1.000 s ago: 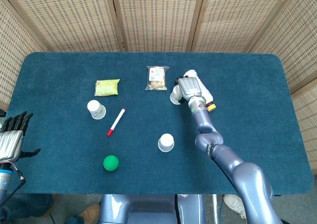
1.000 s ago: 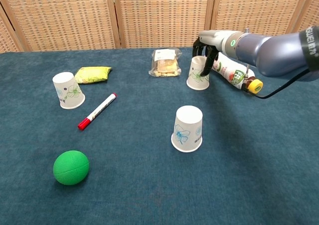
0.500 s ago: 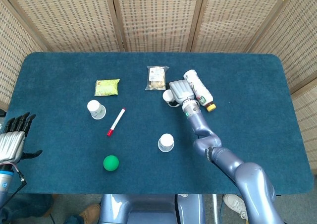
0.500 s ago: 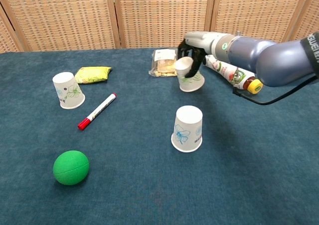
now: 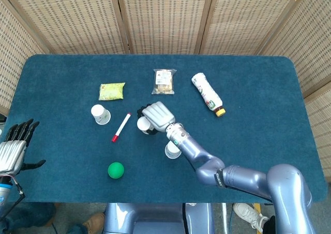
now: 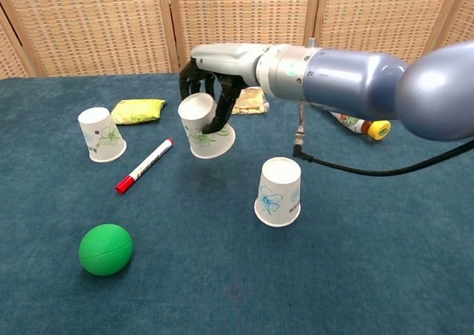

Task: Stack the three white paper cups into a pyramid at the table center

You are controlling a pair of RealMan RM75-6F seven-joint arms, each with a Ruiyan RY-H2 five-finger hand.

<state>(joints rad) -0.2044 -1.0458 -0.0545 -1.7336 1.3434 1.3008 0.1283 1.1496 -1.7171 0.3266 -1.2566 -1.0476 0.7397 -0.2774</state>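
Three white paper cups with a flower print stand or hang mouth-down. My right hand (image 5: 156,116) (image 6: 209,85) grips one cup (image 6: 204,128) (image 5: 143,124) from the side and holds it tilted over the table, left of centre. A second cup (image 6: 279,191) (image 5: 173,150) stands near the table's middle, just beside my right forearm in the head view. The third cup (image 6: 101,134) (image 5: 100,114) stands at the left. My left hand (image 5: 14,147) hangs off the table's near-left edge, fingers apart and holding nothing.
A red-capped marker (image 6: 144,166) lies between the left cup and the held cup. A green ball (image 6: 106,249) sits at the near left. A yellow-green snack bag (image 6: 138,110), a clear packet (image 5: 164,82) and a lying bottle (image 5: 208,93) are at the back.
My right hand has carried its cup from beside the bottle leftward and nearer, now past the packet and over the left-centre of the table. The left hand has barely moved.
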